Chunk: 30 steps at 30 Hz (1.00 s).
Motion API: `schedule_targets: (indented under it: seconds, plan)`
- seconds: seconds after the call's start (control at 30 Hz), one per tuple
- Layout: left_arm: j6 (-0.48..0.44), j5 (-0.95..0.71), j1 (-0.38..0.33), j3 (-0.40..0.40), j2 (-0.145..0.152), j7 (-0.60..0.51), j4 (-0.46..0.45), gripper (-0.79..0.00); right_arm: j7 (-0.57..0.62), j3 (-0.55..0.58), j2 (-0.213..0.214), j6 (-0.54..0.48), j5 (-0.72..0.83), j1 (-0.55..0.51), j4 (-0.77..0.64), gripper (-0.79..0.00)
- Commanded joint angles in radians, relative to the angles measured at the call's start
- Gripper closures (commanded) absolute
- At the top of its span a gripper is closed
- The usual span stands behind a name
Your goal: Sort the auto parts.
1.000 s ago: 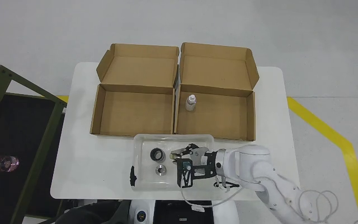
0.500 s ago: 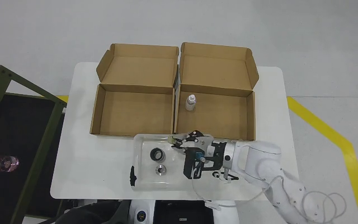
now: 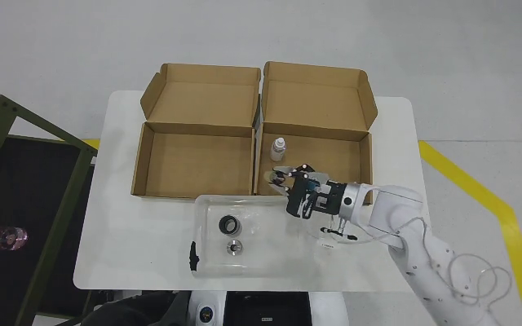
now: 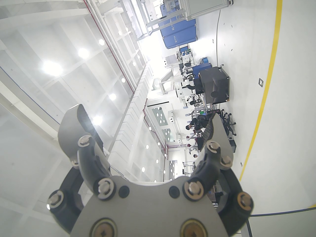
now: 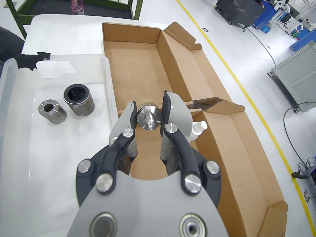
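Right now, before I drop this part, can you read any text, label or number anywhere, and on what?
No text is readable.
white bottle: label, if any, too small to read.
metal part in the right gripper: no marking shows.
cardboard boxes and clear tray: no print shows.
blue cabinets behind: white mark, too blurred to read.

A white table [image 3: 122,204] carries two open cardboard boxes side by side, the left box [image 3: 196,163] bare inside; the right box [image 3: 326,167] holds a white bottle [image 3: 279,148] standing near its left wall; nearer the robot, a clear tray [image 3: 269,253] holds a dark ring part [image 3: 229,224] and a smaller cylinder [image 3: 234,247], close together; the right gripper [image 3: 279,174] hovers over the right box's near left corner, a small pale part [image 3: 282,172] between its fingers.
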Motion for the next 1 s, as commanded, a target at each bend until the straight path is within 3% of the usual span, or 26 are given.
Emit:
schedule_targets:
  seconds: [0.0,0.43,0.97]
  plan:
    - [0.0,0.0,0.0,0.0,0.0,0.0,0.0,-0.785,0.016,0.006,0.0,-0.007,0.017,0.016,0.024,0.0]
    - [0.0,0.0,0.0,0.0,0.0,0.0,0.0,-0.785,0.131,-0.019,-0.003,-0.12,0.055,0.172,0.247,0.0]
    - [0.0,0.0,0.0,0.0,0.0,0.0,0.0,-0.785,0.19,-0.16,-0.037,-0.114,0.0,0.347,0.485,0.0]
